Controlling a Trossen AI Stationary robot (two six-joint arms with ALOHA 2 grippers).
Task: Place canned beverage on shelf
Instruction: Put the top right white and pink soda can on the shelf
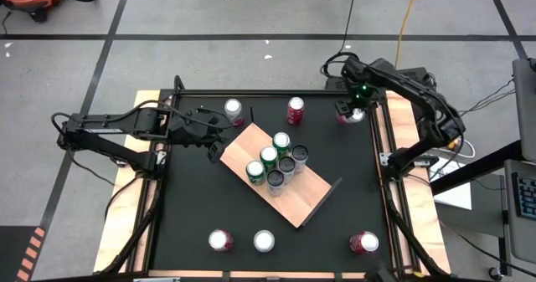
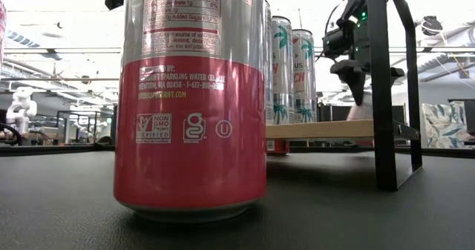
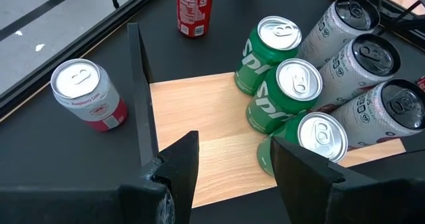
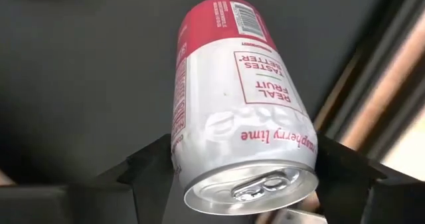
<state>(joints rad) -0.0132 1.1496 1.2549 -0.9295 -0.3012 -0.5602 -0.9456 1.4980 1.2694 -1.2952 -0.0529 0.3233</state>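
Red-and-white raspberry lime can [image 4: 242, 111] sits between the fingers of the right claw [image 1: 355, 111] at the far right corner of the black counter [image 1: 193, 207]; the claw's fingers close against the can's sides, its silver top facing the wrist camera. Light-tan wooden shelf [image 1: 311, 192] lies diagonally at the counter's centre, well apart from this can. On the shelf stand three green cans [image 3: 282, 78] and, beside them, three grey cans [image 3: 368, 84]. Left claw [image 3: 232, 164] hovers at the shelf's far-left end, fingers partly spread and holding nothing. Loose cans stand on the counter: a red can [image 1: 295, 110] and a white-topped can [image 1: 234, 110] at the far edge.
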